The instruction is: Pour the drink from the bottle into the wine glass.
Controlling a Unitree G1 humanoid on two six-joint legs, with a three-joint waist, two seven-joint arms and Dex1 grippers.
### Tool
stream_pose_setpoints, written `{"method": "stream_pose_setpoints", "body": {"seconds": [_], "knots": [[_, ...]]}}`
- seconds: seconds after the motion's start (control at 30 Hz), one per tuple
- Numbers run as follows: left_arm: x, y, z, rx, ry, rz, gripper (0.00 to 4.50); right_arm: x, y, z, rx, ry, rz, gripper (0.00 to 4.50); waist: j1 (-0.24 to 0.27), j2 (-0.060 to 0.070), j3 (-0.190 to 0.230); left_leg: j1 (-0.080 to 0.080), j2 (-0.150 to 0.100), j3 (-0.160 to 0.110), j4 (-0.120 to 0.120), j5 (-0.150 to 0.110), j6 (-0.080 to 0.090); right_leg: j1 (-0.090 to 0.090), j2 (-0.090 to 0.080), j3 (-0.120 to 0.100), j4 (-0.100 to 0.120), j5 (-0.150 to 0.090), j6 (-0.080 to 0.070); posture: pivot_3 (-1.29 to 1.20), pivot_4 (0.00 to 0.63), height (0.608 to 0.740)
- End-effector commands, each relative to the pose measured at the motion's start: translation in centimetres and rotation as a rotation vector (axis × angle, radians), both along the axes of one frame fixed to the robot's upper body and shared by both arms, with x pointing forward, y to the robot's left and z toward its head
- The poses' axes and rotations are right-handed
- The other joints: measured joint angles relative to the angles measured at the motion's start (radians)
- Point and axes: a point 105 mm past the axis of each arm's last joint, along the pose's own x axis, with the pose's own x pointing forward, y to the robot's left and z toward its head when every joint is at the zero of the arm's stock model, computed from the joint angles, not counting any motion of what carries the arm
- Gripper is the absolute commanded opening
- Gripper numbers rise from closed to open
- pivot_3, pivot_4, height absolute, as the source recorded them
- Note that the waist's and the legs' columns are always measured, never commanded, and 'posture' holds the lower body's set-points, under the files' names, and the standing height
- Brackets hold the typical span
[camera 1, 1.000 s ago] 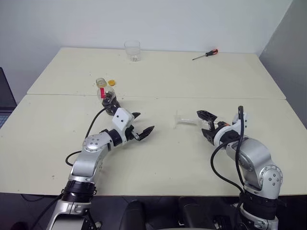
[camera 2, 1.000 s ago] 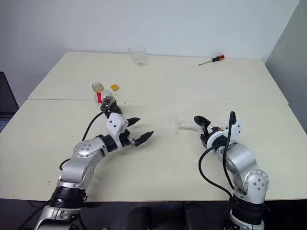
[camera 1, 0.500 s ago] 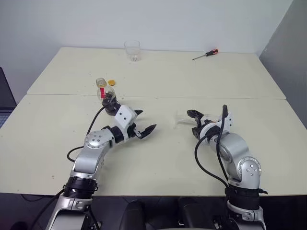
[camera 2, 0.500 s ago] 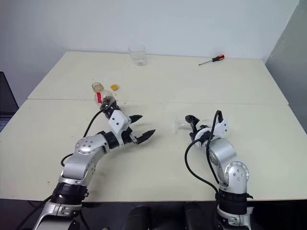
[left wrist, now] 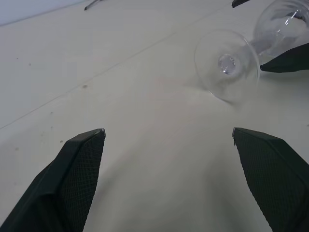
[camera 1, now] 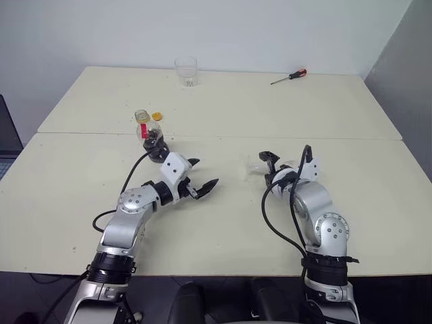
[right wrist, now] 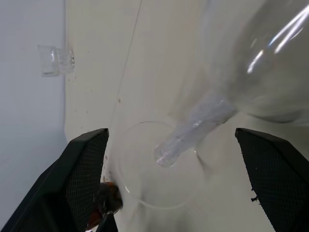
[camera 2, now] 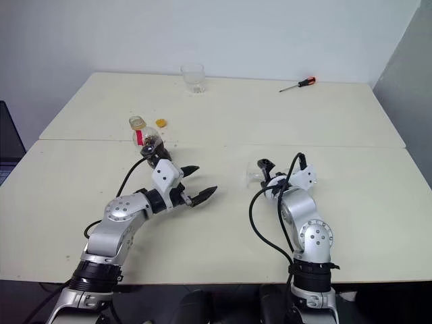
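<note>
Wine glass [right wrist: 203, 116] lies toppled on the tabletop [camera 1: 236, 108]: thin, brittle, roll-prone; I'd grip the stem gently. Right pincer [right wrist: 169, 140] gapes around it, left pincer [camera 1: 201, 178] gapes empty.

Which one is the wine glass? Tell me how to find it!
Look at the cream table, then at its near half, just in front of the robot's right gripper. The wine glass lies there on its side; unlike the tumbler standing at the far edge, it has a thin stem and round foot.

Head cameras are looking down over the table [camera 1: 270, 108]; both wrist cameras are framing the wine glass [left wrist: 227, 65] close-up.
</note>
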Motion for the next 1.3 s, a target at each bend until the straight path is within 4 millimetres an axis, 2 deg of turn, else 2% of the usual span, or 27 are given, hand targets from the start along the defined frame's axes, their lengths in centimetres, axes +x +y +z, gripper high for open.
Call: {"method": "stream_pose_setpoints", "body": {"seconds": [0.03,0.23,0.27,0.33,0.6,0.7,0.77,0.87,0.93,1.0,1.2,1.3], "knots": [[-0.2,0.1,1.3,0.004,-0.049,0.002,4.48,0.5,-0.4,0.5,-0.006,-0.025,-0.040,4.50,0.000,0.000,0.000,0.000,0.000,0.000,0.000,0.000,0.000,0.000,0.000,0.000,0.000,0.000,-0.001,0.00,0.150,0.740],[0.0,0.0,1.4,0.004,-0.050,0.004,4.48,0.8,-1.2,-0.8,-0.044,0.027,-0.089,4.50,0.000,0.000,0.000,0.000,0.000,0.000,0.000,0.000,0.000,0.000,0.000,0.000,0.000,0.002,-0.003,0.00,0.150,0.740],[0.0,-0.1,1.4,0.004,-0.050,0.003,4.50,0.8,-1.2,-1.1,-0.054,0.037,-0.093,4.32,0.000,0.000,0.000,0.000,0.000,0.000,0.000,0.000,0.000,0.000,0.000,0.000,0.000,0.002,-0.003,0.00,0.150,0.740],[0.0,-0.3,1.5,0.001,-0.051,-0.001,4.50,1.2,-1.5,-1.7,-0.085,0.057,-0.112,3.84,0.000,0.000,-0.001,0.000,0.000,0.000,0.000,0.000,0.000,0.000,0.000,0.000,0.000,0.002,-0.003,0.00,0.150,0.740],[0.2,-0.1,1.7,0.003,-0.059,0.008,4.50,2.3,-2.1,-2.0,-0.098,0.063,-0.153,1.03,0.004,0.000,-0.004,0.001,-0.001,0.000,0.000,0.001,0.001,0.001,0.000,-0.001,0.000,0.002,-0.002,0.00,0.150,0.740],[0.1,0.0,1.7,0.001,-0.060,0.013,4.50,2.2,-2.3,-2.2,-0.089,0.070,-0.163,0.31,0.007,0.001,-0.005,0.000,-0.001,0.000,0.000,0.001,0.001,0.001,-0.001,-0.001,-0.001,0.002,-0.003,0.00,0.150,0.740],[0.2,-0.1,1.7,0.000,-0.062,0.015,4.50,2.4,-2.6,-2.0,-0.107,0.058,-0.164,0.20,0.008,0.000,-0.005,0.000,-0.001,0.000,0.000,0.001,0.001,0.001,-0.001,-0.001,-0.001,0.002,-0.003,0.00,0.150,0.740],[0.3,-0.1,1.8,-0.008,-0.070,0.025,4.50,2.8,-2.7,-0.7,-0.129,-0.012,-0.161,0.20,0.008,0.001,-0.005,0.000,-0.001,0.000,0.000,0.001,0.001,0.001,-0.001,-0.001,0.000,0.002,-0.002,0.00,0.150,0.740],[0.5,0.0,1.9,-0.017,-0.080,0.042,4.50,3.4,-2.9,1.2,-0.171,-0.122,-0.165,0.20,0.008,0.001,-0.005,0.000,-0.001,0.000,0.000,0.001,0.001,0.001,-0.001,-0.001,0.000,0.002,-0.002,0.00,0.150,0.740],[0.6,0.1,2.0,-0.021,-0.085,0.056,4.50,3.8,-2.8,3.5,-0.304,-0.260,-0.146,0.20,0.008,0.001,-0.005,0.000,-0.001,0.001,0.000,0.001,0.001,0.001,-0.001,-0.001,0.000,0.002,-0.002,0.00,0.150,0.740],[0.5,-0.1,1.8,-0.031,-0.081,0.060,4.50,4.8,0.6,6.3,-0.574,-0.529,0.016,0.19,-0.001,0.001,-0.005,-0.001,-0.001,0.002,0.000,0.001,0.001,-0.001,0.000,-0.001,-0.001,0.003,-0.002,0.00,0.150,0.740],[0.4,-0.2,1.6,-0.035,-0.081,0.067,4.50,5.9,2.5,6.5,-0.776,-0.662,0.087,0.19,-0.004,0.001,-0.005,0.000,0.000,0.002,-0.001,0.001,0.001,-0.002,0.001,-0.001,0.000,0.003,-0.003,0.00,0.150,0.740]]}}
